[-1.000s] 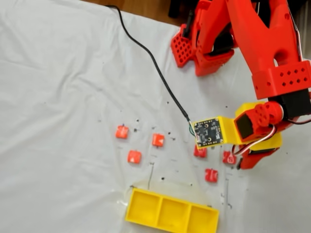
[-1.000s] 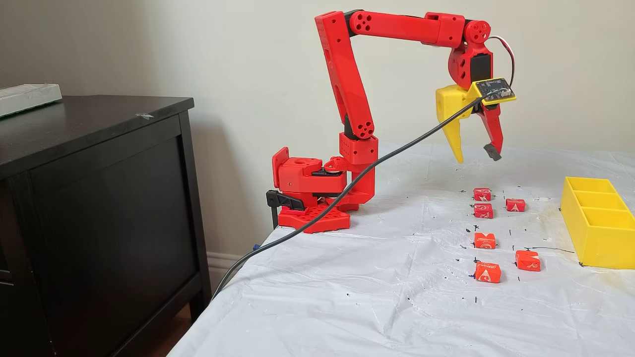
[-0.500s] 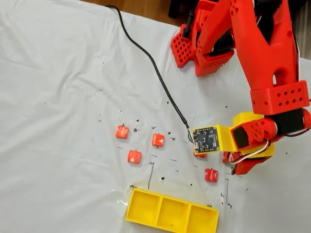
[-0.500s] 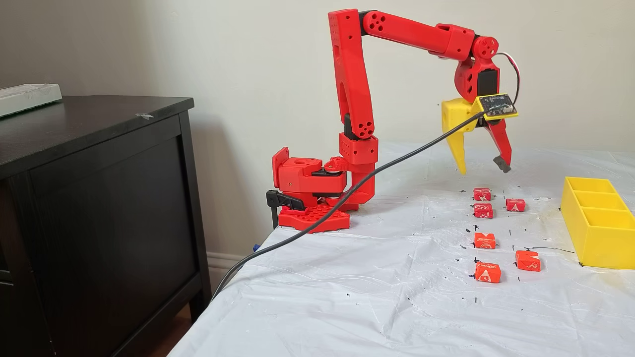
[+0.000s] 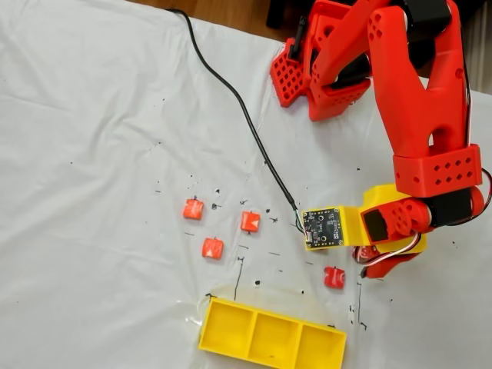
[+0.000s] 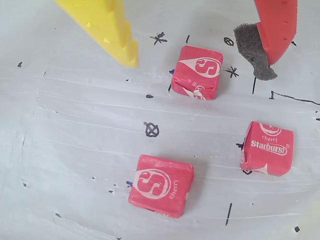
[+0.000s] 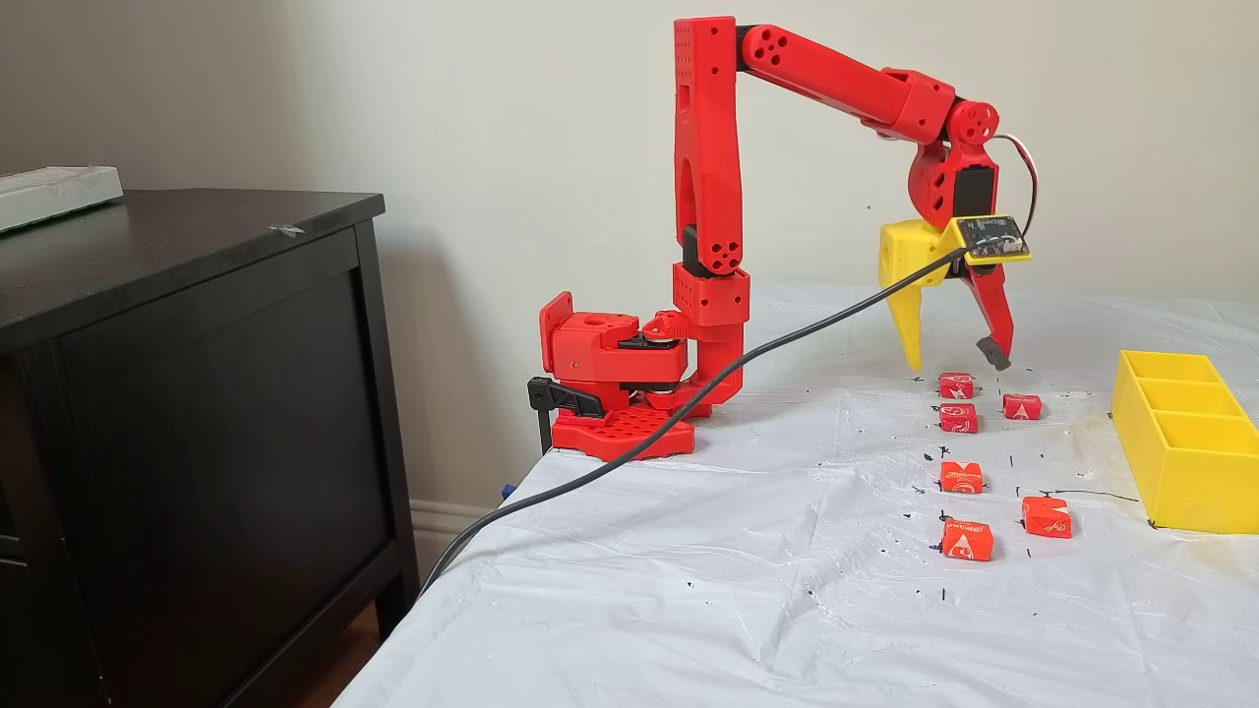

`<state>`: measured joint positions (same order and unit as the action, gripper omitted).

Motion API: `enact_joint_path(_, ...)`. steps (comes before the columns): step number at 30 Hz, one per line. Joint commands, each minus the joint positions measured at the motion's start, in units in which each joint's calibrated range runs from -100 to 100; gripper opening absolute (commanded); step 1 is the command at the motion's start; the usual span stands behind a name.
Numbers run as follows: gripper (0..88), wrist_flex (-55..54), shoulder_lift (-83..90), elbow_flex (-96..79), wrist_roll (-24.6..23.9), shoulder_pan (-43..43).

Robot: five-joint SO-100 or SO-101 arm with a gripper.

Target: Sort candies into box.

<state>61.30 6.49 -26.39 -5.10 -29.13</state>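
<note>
Six candies are seen scattered on the white sheet beside the yellow box, none inside it. Farther back, the gripper is held wide open, empty, just above the farthest candy.

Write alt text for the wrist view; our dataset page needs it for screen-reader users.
An open gripper, one yellow finger and one red foam-tipped finger, hangs above a white marked sheet. Three red wrapped candies lie below; the top candy sits roughly between the fingertips.
</note>
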Motion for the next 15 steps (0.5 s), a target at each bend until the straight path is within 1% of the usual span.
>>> enact_joint_path(1, 30.9, -0.4, -0.2, 2.6, -0.1, -0.9)
enact_joint_path(15, 31.8, -2.8, -3.7, 2.8, 0.0, -2.5)
